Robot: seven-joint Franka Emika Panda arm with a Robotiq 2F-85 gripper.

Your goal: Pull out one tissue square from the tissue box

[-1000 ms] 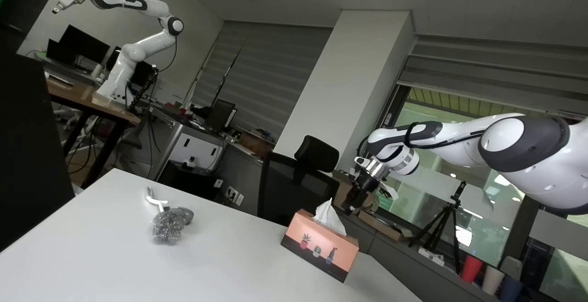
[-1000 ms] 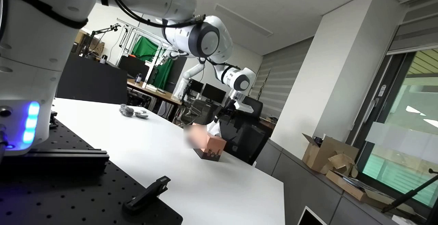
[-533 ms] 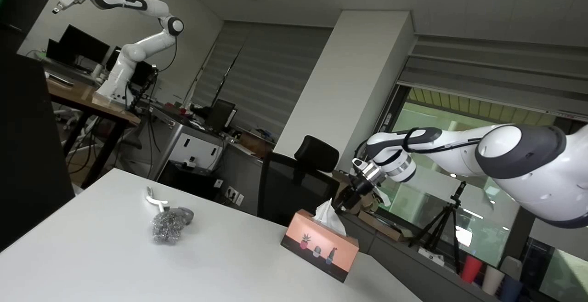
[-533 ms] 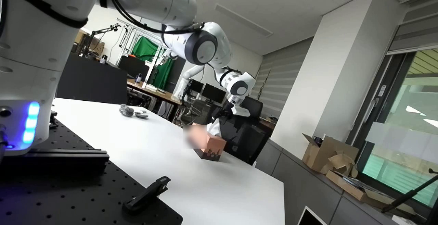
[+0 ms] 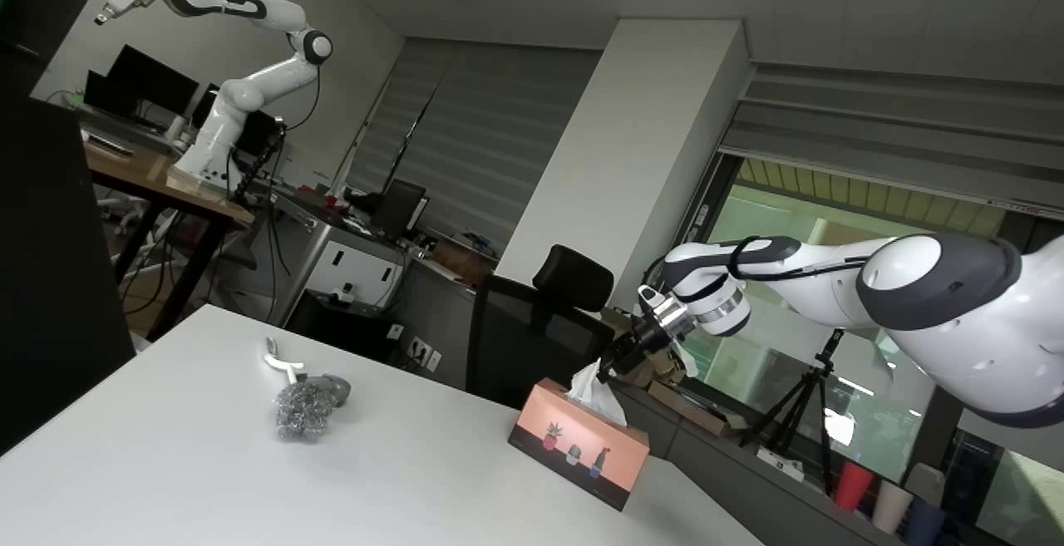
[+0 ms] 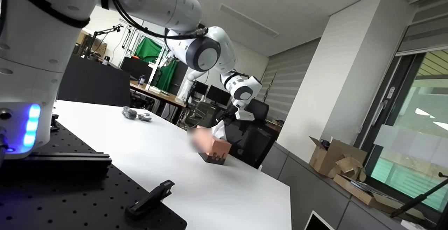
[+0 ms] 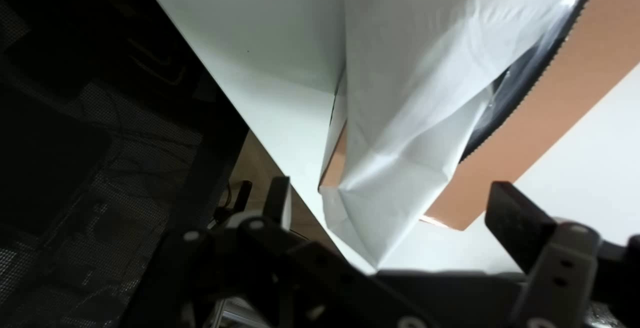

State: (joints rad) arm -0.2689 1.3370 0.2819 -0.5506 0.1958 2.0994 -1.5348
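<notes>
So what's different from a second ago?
The arm has sunk, and in an exterior view the gripper has shifted left, up to the peak of the tissue. No grasp shows yet: in the wrist view the fingers stand open, the tissue appearing between them. The tissue box and silvery clump stayed put, the tissue still standing out of the box.

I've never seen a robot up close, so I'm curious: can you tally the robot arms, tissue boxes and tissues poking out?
Robot arms: 2, one near, one in the background
Tissue boxes: 1
Tissues poking out: 1
Total: 4
</notes>
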